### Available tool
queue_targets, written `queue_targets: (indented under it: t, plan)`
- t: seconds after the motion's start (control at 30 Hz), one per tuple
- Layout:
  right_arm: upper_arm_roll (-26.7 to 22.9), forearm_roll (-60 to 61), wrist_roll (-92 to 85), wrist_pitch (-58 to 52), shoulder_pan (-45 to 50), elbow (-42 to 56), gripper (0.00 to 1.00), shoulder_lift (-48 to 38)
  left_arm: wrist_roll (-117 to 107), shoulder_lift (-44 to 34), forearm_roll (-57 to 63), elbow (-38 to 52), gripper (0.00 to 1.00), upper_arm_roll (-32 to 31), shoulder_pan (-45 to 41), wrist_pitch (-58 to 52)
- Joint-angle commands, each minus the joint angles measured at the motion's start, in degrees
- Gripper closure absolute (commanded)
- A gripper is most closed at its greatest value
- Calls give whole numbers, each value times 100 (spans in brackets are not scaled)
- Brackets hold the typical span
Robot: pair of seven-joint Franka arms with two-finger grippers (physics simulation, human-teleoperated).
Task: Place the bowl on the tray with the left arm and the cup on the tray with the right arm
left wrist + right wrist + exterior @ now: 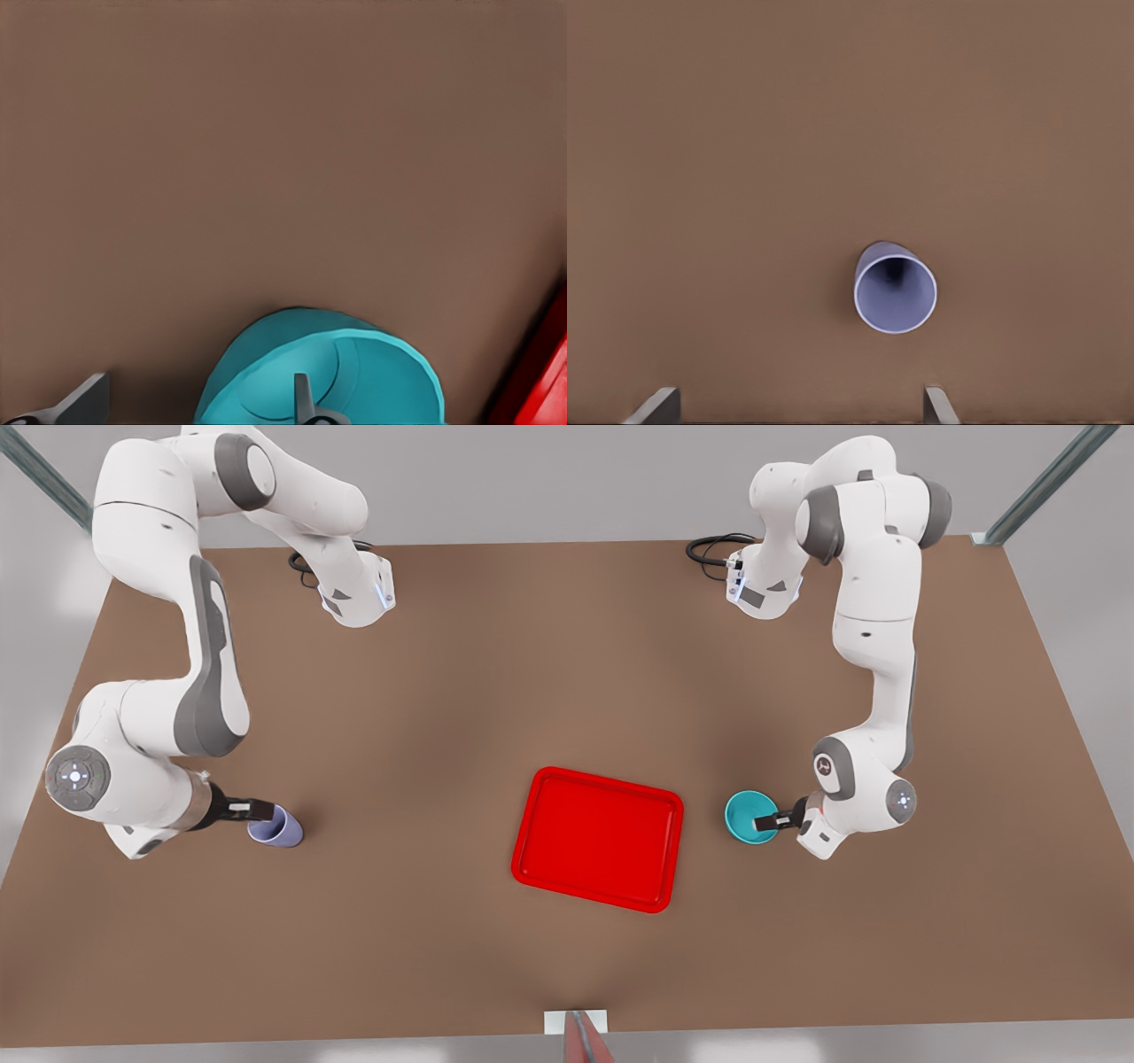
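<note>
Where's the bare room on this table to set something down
The tray is bare inside, as is the table above it between the arms. It's crowded at the bowl with the left gripper, and at the cup with the right gripper.

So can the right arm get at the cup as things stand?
Probably yes. The right gripper is open beside the cup, which stands upright on bare table with nothing crowding it; its fingers sit apart, wider than the cup.
</note>
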Motion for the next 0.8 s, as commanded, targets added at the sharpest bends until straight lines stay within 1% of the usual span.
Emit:
queue_targets:
  t: [0.0, 0.03, 0.07, 0.13, 0.17, 0.2, 0.33, 0.37, 0.4, 0.47, 0.5, 0.53, 0.57, 0.6, 0.63, 0.73, 0.77]
  plan:
    - [2, 2, 4, 2, -2, -19, 0, -6, -1, -1, -4, 4, 0, 0, 0, -4]
    - [2, -16, 4, 37, 42, -10, 0, 20, -1, -10, -4, 4, 0, 0, -9, -4]
    - [2, -60, 4, 55, 112, 34, 0, 20, -1, -10, -4, 4, 13, 0, -9, 5]
    - [2, -42, -4, 29, 104, 43, 0, 20, -10, 8, 5, 4, 42, -9, -9, 14]
    - [2, -51, -4, 29, 69, 51, 0, 20, -10, 16, 5, 4, 50, -9, -9, 14]
    - [2, -33, -4, 11, 42, 51, 0, 20, -19, 25, 5, 4, 52, -9, -9, 14]
    - [11, 72, 4, -33, 7, 34, 0, 20, -19, 34, 5, 4, 52, -9, -9, 14]
    - [11, 72, 4, -33, 60, 43, 0, 12, -19, 34, 5, 4, 56, -9, -62, 14]
    - [11, 72, 4, -33, 60, 43, 0, -15, -19, 34, 5, 4, 58, -9, -70, 14]
    - [11, 107, 13, -103, -20, -36, 0, -15, -19, 34, 22, 4, 67, 0, -70, 14]
    - [11, 107, 31, -59, -28, -220, 0, -50, -19, 34, 22, 4, 75, 0, -70, 5]
    - [11, 107, 40, 45, -72, -466, 0, -164, -19, 34, 22, 4, 79, 0, -70, 5]
    - [11, 107, 101, 492, -151, -1141, 0, -471, -10, 34, 40, 4, 79, 0, -62, 5]
    - [11, 90, 654, 915, -151, -1757, 0, -752, -10, 34, 40, 13, 79, 0, -62, 5]
    - [11, 90, 655, 1258, -327, -1996, 0, -797, -10, 25, 40, 30, 79, 9, -62, -4]
    - [11, 90, 629, 1619, -494, -2014, 0, -753, -80, -19, 40, 101, 79, 26, -96, -4]
    - [11, 81, 620, 1813, -608, -2005, 0, -753, -177, -159, 40, 118, 79, 35, -132, -21]
